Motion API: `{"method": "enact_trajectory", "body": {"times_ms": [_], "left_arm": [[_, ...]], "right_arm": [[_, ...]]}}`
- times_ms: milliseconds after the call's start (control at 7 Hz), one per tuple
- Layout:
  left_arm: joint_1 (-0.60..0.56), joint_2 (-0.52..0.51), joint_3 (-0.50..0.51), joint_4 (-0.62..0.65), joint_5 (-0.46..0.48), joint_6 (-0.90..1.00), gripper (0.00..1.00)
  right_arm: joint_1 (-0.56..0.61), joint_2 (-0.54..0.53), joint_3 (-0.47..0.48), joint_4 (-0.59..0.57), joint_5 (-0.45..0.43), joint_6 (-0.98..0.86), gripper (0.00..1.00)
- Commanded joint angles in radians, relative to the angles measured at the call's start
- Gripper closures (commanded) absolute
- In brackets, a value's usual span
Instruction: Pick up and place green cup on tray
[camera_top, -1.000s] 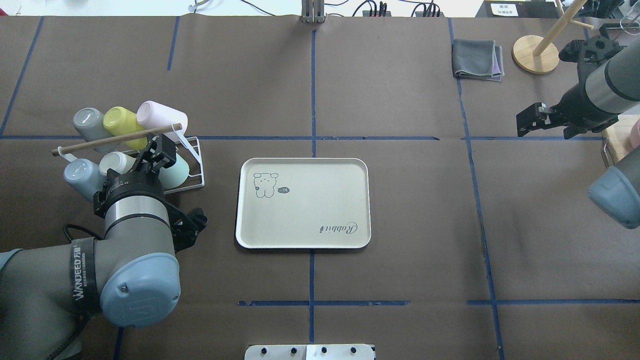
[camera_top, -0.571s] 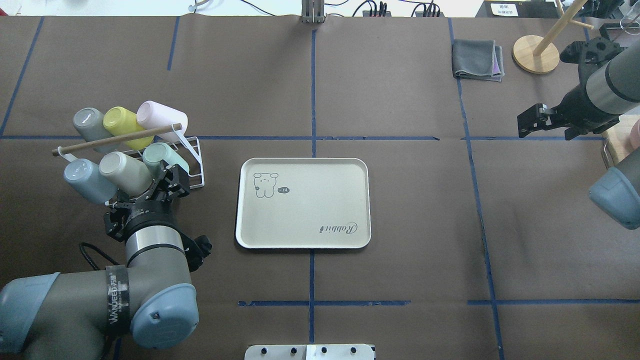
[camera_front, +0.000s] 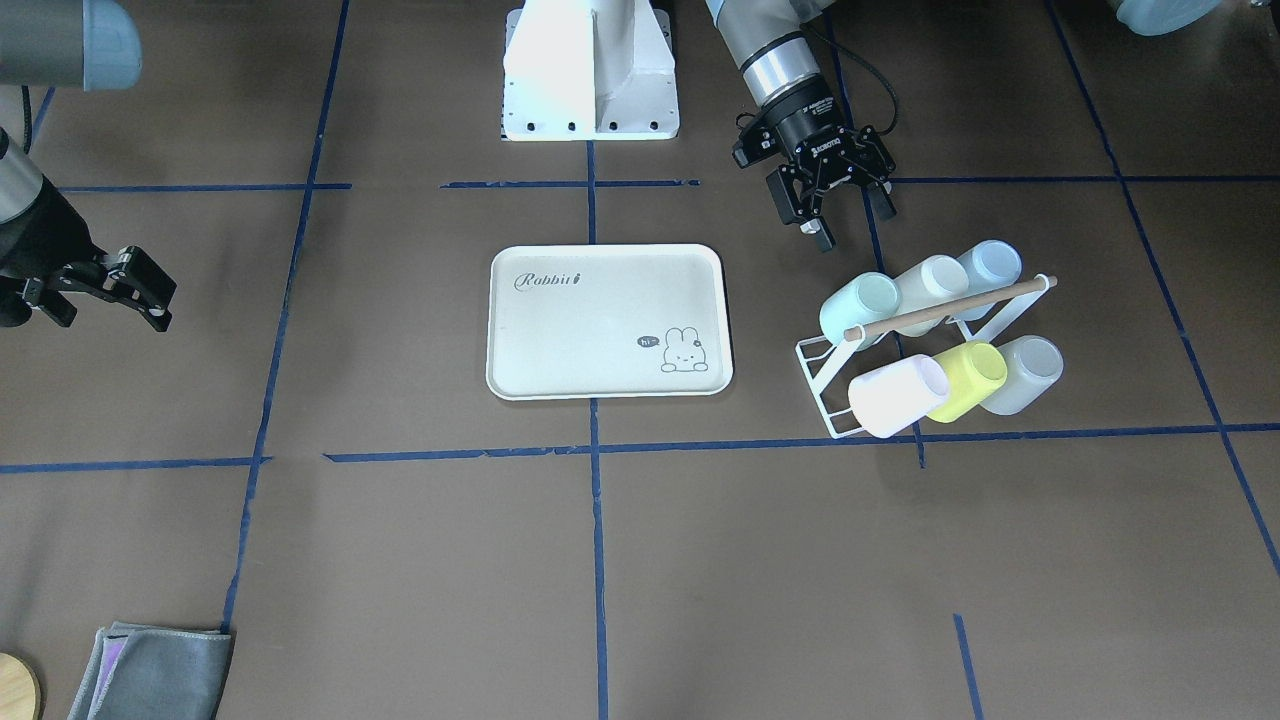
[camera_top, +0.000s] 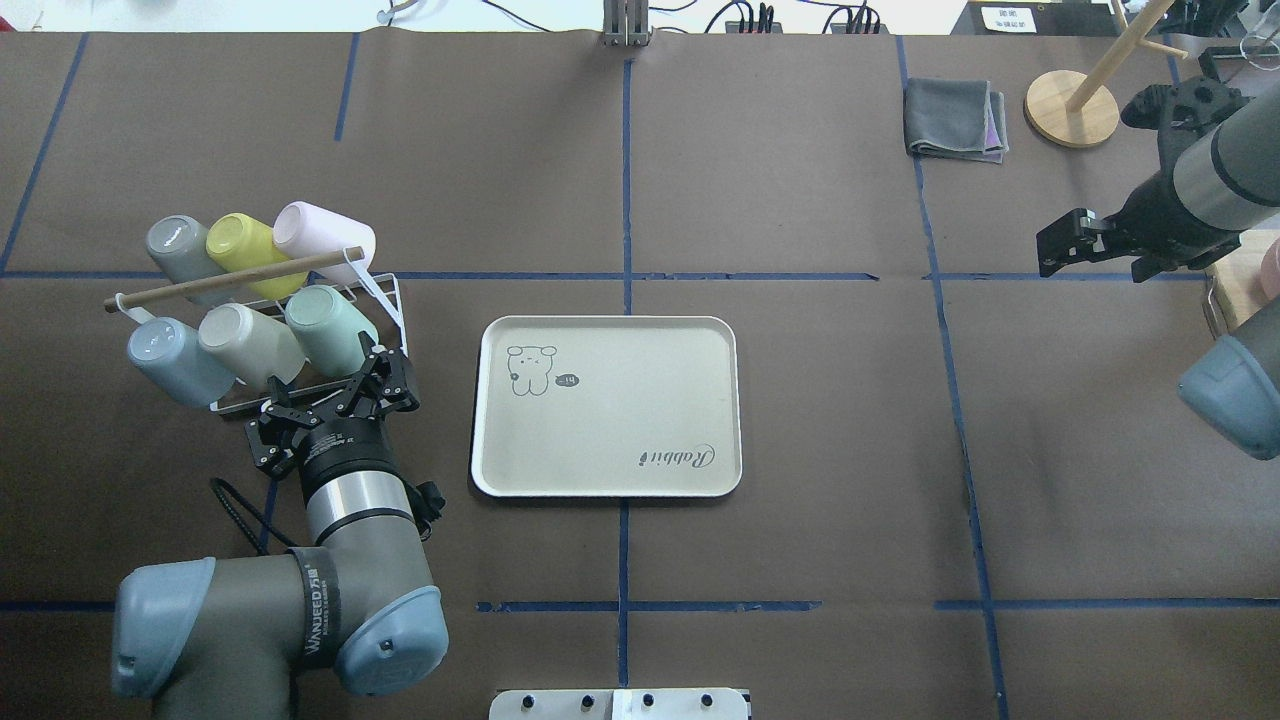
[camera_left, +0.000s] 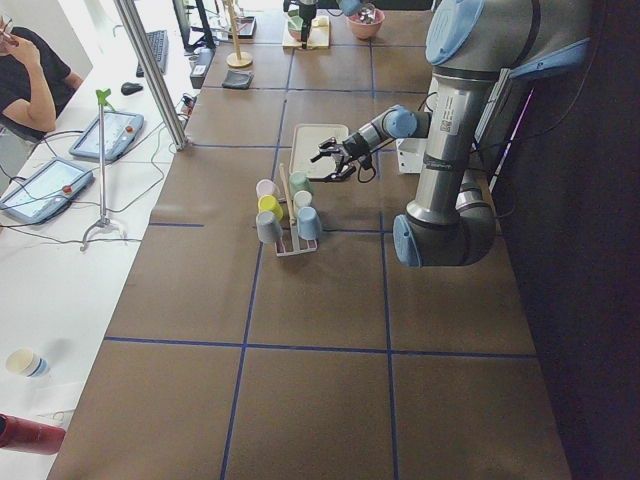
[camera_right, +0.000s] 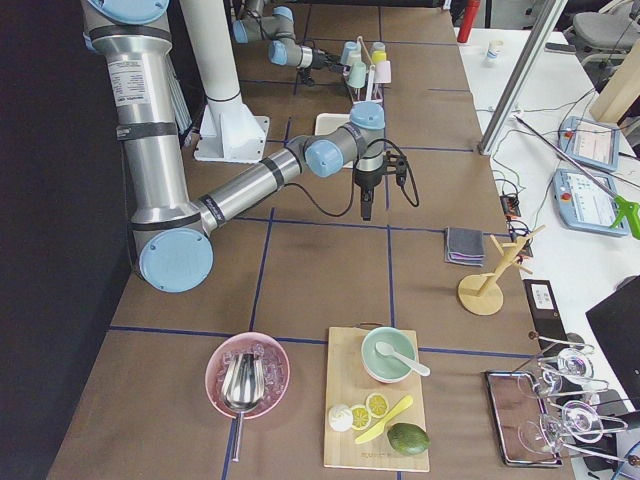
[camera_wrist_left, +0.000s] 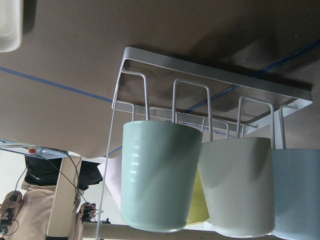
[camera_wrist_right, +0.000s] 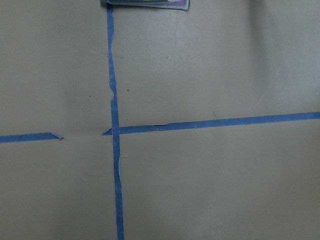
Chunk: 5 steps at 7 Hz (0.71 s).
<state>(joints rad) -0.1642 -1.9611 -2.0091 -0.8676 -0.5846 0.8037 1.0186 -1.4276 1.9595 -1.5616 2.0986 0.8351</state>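
The green cup (camera_top: 330, 328) leans on the white rack (camera_top: 401, 330), open end down on a wire peg, at the end nearest the tray (camera_top: 620, 420). The left end effector (camera_top: 335, 405) is close by. Its fingers are spread wide and hold nothing, and the cup is straight ahead, side-on. The right end effector (camera_top: 1060, 250) looks spread too, far across the tabletop, so the left arm should reach.

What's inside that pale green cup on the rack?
A white wire prong of the rack runs into the green cup through its mouth; the rest of its inside is hidden.
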Motion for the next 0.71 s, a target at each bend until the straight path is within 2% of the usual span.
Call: {"method": "enact_trajectory", "body": {"times_ms": [0, 571], "left_arm": [[-0.001, -0.027, 0.068, 0.001, 0.037, 0.003, 0.01], [-0.038, -0.028, 0.154, -0.007, 0.08, 0.002, 0.05]], "right_arm": [[0.0, -0.002, -0.002, 0.0, 0.0, 0.001, 0.0], [0.0, -0.002, -0.004, 0.0, 0.0, 0.002, 0.0]]}}
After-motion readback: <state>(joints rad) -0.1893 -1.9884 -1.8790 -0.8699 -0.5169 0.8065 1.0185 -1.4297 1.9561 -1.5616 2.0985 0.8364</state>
